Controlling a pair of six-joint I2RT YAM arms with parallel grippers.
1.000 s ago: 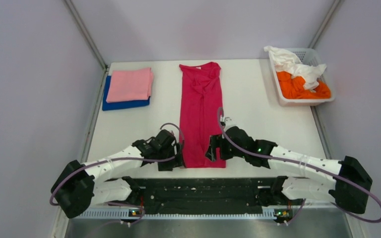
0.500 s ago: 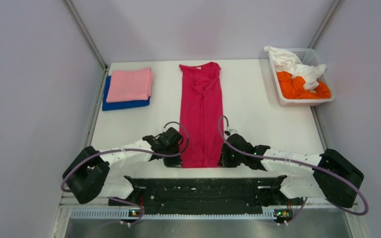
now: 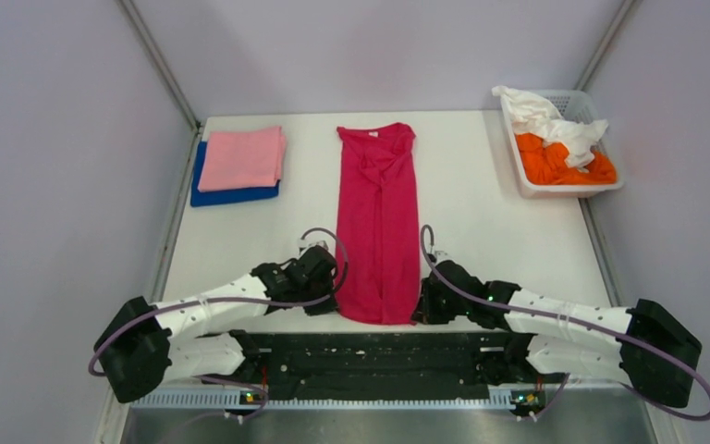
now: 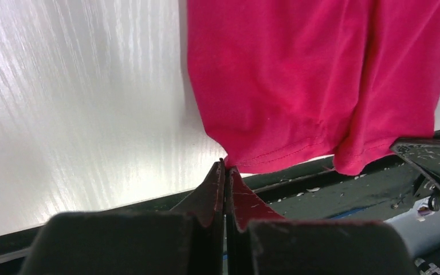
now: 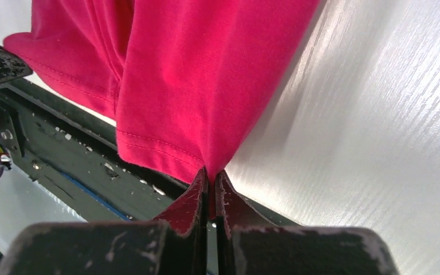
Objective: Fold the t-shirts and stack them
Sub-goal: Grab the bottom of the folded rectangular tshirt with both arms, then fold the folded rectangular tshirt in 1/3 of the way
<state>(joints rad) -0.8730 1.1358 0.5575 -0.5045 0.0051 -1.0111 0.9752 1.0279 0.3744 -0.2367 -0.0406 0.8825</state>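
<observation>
**Desk:** What are your jaws doing right now?

**Operator:** On the left gripper, the jaws are pressing together on a hem corner of the magenta-red t-shirt. In my left wrist view, the stitched corner is running straight into the fingertips. On the right gripper, the jaws are pinching the other hem corner. I'm seeing a sliver of red cloth between them.

**Desk:** And where is that shirt sitting?

**Operator:** It's lying as a long narrow strip down the middle of the top view, with its sides folded in toward the centre. The neck is pointing to the upper edge of the tabletop. The hem is sitting at the lower edge, between my two grippers and just beside the black base rail.

**Desk:** Anything else I should be noting?

**Operator:** In the upper left of the top view, I'm looking at the light pink t-shirt. It's folded and lying on the folded royal blue t-shirt, and both are well apart from the red one. In the upper right, the white basket is holding the orange t-shirt. The white t-shirt is lying crumpled on top of the orange one and spilling over the basket's upper left corner.
</observation>
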